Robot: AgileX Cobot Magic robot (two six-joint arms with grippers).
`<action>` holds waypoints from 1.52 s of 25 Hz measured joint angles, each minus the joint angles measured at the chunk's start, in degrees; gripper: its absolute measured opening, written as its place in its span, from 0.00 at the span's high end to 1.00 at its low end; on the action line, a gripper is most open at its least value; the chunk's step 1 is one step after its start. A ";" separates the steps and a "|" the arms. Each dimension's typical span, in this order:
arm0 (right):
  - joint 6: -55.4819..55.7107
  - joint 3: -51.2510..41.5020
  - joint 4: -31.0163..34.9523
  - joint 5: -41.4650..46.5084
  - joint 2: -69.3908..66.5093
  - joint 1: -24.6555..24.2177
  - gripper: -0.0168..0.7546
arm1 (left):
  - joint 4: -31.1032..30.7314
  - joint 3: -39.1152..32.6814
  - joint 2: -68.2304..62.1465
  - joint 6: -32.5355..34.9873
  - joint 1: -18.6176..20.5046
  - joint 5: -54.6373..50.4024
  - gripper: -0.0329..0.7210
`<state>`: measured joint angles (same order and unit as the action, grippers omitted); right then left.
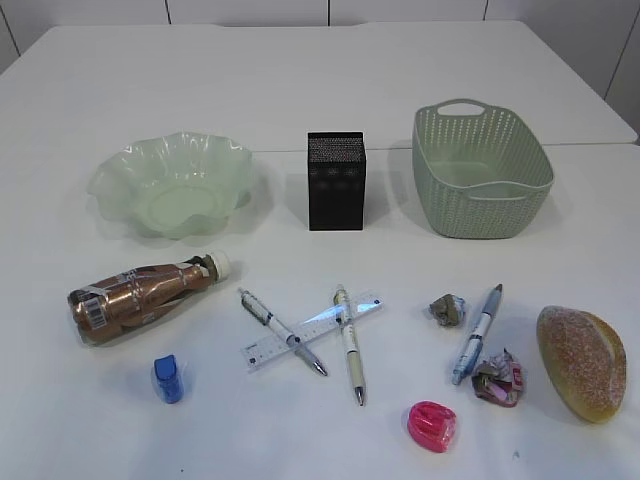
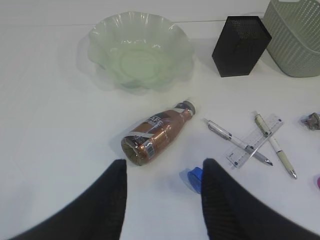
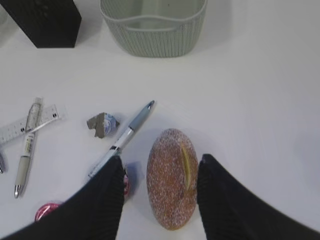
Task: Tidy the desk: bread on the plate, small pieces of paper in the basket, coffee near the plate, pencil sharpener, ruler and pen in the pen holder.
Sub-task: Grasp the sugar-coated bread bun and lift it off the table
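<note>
The bread point(image 3: 172, 177) lies at the desk's front right, well clear of my open right gripper point(image 3: 161, 160), untouched. My open left gripper point(image 2: 164, 167) hovers with nothing in it, just short of the coffee point(image 2: 159, 132), which lies on its side; a blue pencil sharpener point(image 2: 195, 179) sits by its right finger. The ruler point(image 1: 312, 330) lies crossed with two pens point(image 1: 349, 342), and a third pen point(image 1: 477, 333) lies between two crumpled papers point(image 1: 448, 309). The plate point(image 1: 110, 175), pen holder point(image 1: 336, 180) and basket point(image 1: 480, 170) stand behind, all empty. Neither gripper shows in the exterior view.
A pink pencil sharpener point(image 1: 432, 426) sits near the front edge, left of the bread. The second crumpled paper point(image 1: 498, 379) lies close to the bread's left side. A seam crosses the desk point(image 1: 300, 60) behind the containers.
</note>
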<state>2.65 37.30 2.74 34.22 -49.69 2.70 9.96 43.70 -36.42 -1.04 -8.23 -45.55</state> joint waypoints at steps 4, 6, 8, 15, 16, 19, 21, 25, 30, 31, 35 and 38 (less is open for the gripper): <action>-0.14 -2.36 -0.62 -0.80 2.32 0.00 0.48 | 0.03 0.00 0.00 0.00 0.00 0.12 0.50; -0.27 -4.62 -0.65 -1.06 3.58 0.00 0.48 | 0.03 0.00 0.00 0.00 0.00 0.12 0.50; -0.27 -8.05 -0.65 -1.83 5.65 0.00 0.48 | 0.03 0.00 0.00 0.00 0.00 0.12 0.50; -0.27 -12.66 -0.74 -5.30 8.44 0.00 0.48 | 0.03 0.00 0.00 0.00 0.00 0.12 0.50; -0.27 -12.66 -0.74 -5.30 8.44 0.00 0.48 | 0.03 0.00 0.00 0.00 0.00 0.12 0.50; -0.38 -13.07 -0.77 -5.79 4.93 0.00 0.48 | 0.03 0.00 0.00 0.00 0.00 0.12 0.50; -0.38 -13.07 -0.77 -6.01 2.90 0.00 0.48 | 0.03 0.00 0.00 0.00 0.00 0.12 0.50; -0.28 -13.07 -0.86 -6.43 -3.43 0.00 0.48 | 0.03 0.00 0.00 0.00 0.00 0.12 0.50; -0.17 -13.07 0.17 -7.04 -9.07 0.00 0.42 | 0.03 0.00 0.00 0.00 0.00 0.12 0.50; -0.17 -13.07 1.58 -8.07 -12.41 0.00 0.33 | 0.03 0.00 0.00 0.00 0.00 0.12 0.50; -0.07 -13.07 3.29 -11.27 -17.15 0.00 0.28 | 0.03 0.00 0.00 0.00 0.00 0.12 0.50; -0.06 -13.07 3.50 -12.60 -20.19 0.00 0.27 | 0.03 0.00 0.00 0.00 0.00 0.12 0.50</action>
<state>2.60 24.23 6.23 21.62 -69.88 2.70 9.99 43.70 -36.42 -1.04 -8.23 -45.42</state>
